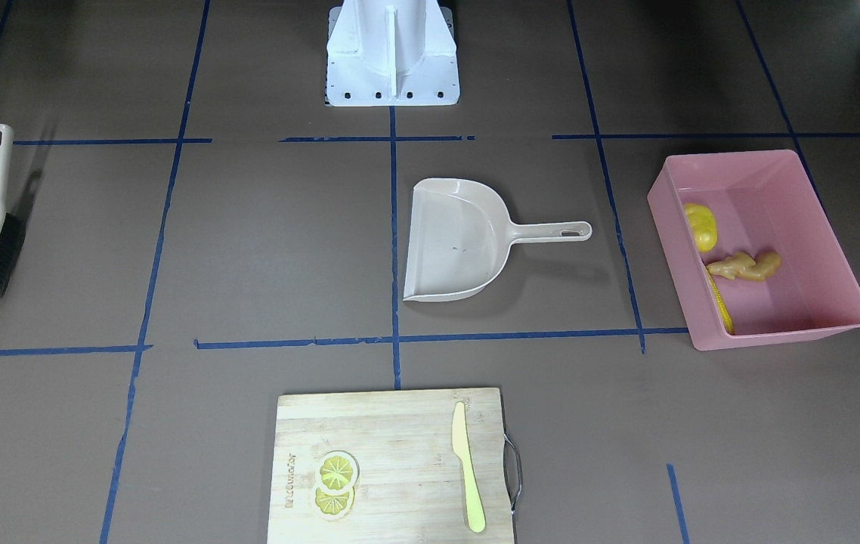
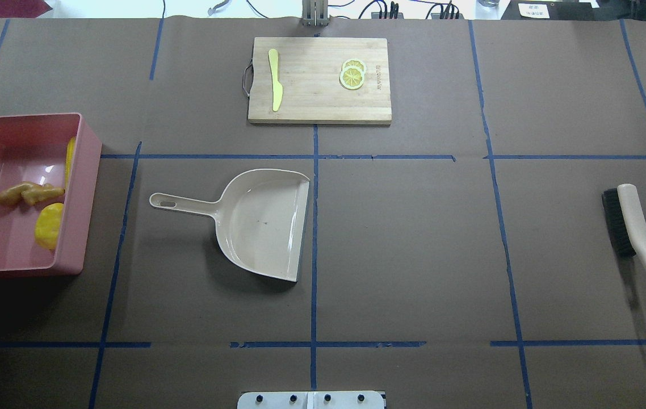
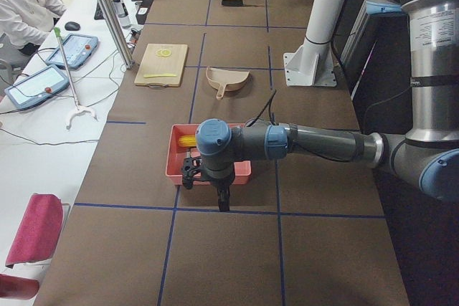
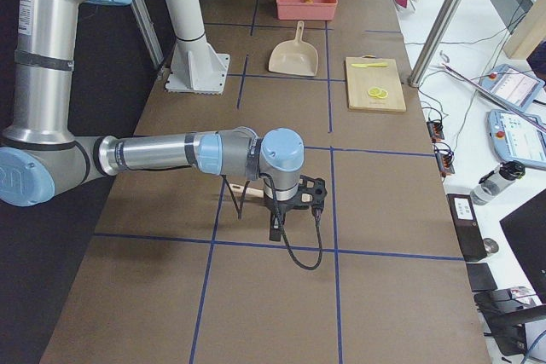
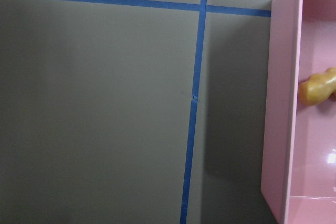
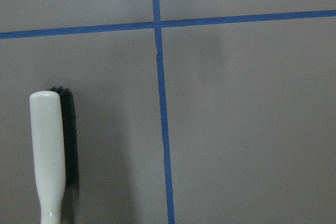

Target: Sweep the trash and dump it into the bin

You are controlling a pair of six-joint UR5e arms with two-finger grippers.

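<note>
Pink plastic bin (image 2: 79, 227) at the left end of the counter (image 2: 414, 255) holds the corn cob (image 2: 70, 156), lemon (image 2: 49, 226) and ginger root (image 2: 28, 194). The left pincer (image 3: 224, 204) hangs just beside the bin, the right pincer (image 4: 275, 232) near the brush (image 2: 635, 238); whether either is released or clenched cannot be told.

We saw a brown table (image 2: 414, 255) gridded with blue tape (image 2: 313, 227). On it sat a pink bin (image 2: 87, 199), beige dustpan (image 2: 260, 227), brush (image 2: 635, 233), wooden cutting board (image 2: 311, 85) and white robot base (image 1: 392, 60).
</note>
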